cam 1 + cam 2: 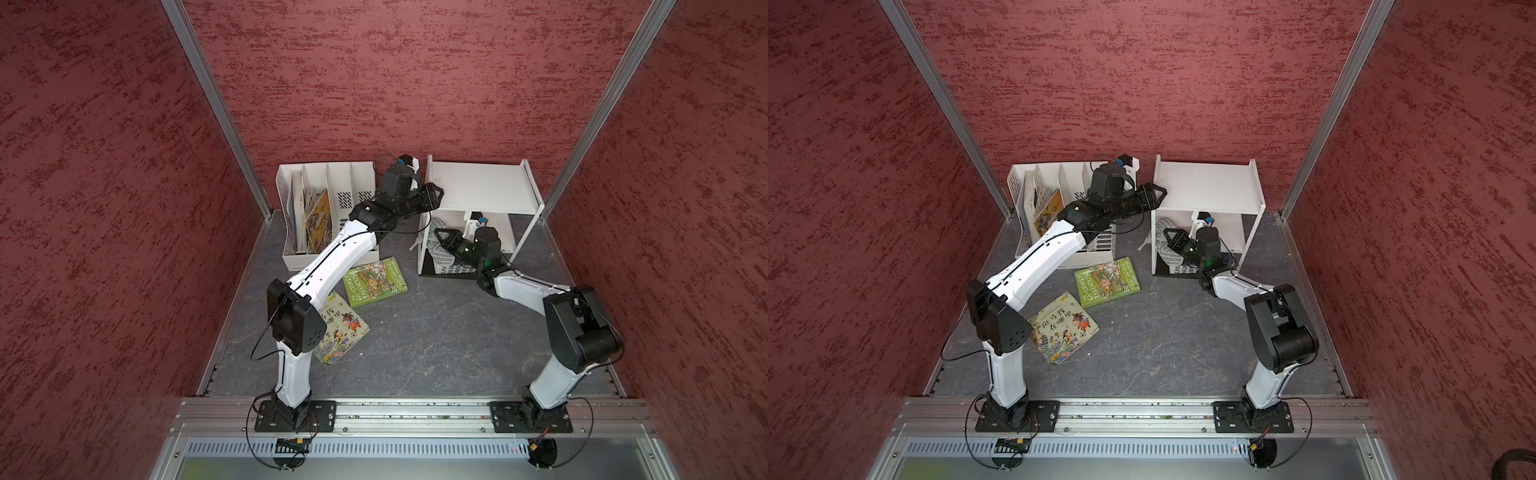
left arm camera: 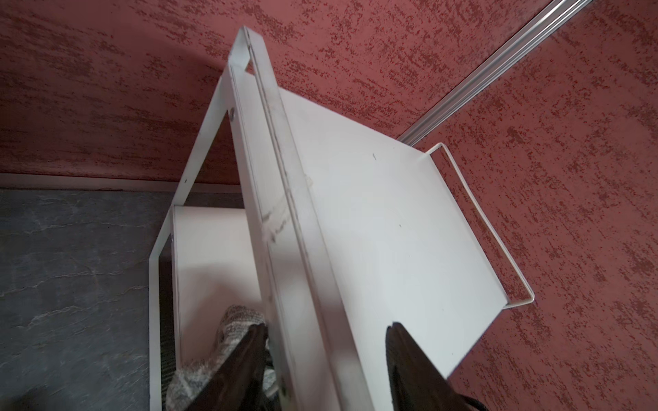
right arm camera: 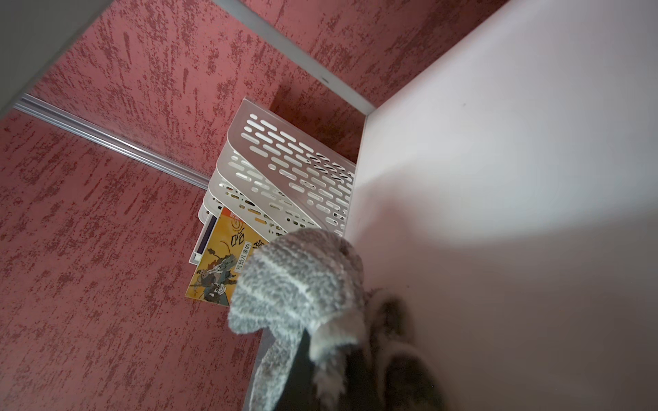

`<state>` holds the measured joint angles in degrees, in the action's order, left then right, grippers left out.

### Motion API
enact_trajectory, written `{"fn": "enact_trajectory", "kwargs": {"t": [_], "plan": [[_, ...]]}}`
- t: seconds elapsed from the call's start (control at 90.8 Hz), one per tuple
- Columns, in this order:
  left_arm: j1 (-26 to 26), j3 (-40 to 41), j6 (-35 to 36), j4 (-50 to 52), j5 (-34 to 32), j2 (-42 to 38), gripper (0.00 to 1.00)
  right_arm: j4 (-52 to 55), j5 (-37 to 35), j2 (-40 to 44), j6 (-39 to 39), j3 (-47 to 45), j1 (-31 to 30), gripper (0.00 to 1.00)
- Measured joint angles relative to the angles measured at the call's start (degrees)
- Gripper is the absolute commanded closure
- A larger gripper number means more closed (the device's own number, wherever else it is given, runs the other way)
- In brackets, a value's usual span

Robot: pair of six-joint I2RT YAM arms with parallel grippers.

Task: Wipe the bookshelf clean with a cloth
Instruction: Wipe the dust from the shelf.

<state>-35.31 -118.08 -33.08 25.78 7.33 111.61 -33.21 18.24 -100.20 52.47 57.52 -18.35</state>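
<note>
Top views both place the bookshelf (image 1: 482,185) at the back right of the desk (image 1: 436,345), upright and close to the back wall. The cloth (image 1: 442,257) is inside its lower tier, bunched at the left end.

The right claw (image 1: 440,237) is clenched on the cloth, reaching in through the open front. In the right wrist view the cloth (image 3: 299,284) drapes over the claw tip against a white board.

The left claw (image 1: 435,193) is released. In the left wrist view its fingers (image 2: 245,359) stand apart, one on either side of the bookshelf's left side frame; contact cannot be told.

From above, the left wrist hides the top board's left corner and the right wrist hides the middle of the lower tier.

Just left of the bookshelf stands a white file organizer (image 1: 332,183) with books in its left slots. A green book (image 1: 376,283) and a picture book (image 1: 345,328) lie flat on the desk in front of the organizer.

The bookshelf's open front faces the robot. Its boards run with their long side parallel to the back wall.
</note>
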Motion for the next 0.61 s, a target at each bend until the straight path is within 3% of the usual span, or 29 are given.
{"fn": "enact_trajectory", "kwargs": {"t": [0.154, 0.441, 0.606], "plan": [[-0.2, 0.0, 0.4, 0.3, 0.3, 1.2, 0.45, 0.5, -0.5, -2.5, -0.4, 3.0, -0.3, 1.0], [0.3, -0.1, -1.6, -0.1, 1.4, 1.3, 0.7, -2.1, -0.4, -0.9, 2.4, -0.3, 0.2, 1.0], [0.4, -0.2, -2.2, -0.1, 1.7, 1.3, 0.76, -2.4, -0.5, 2.2, 5.9, -3.5, 1.9, 1.0]]}}
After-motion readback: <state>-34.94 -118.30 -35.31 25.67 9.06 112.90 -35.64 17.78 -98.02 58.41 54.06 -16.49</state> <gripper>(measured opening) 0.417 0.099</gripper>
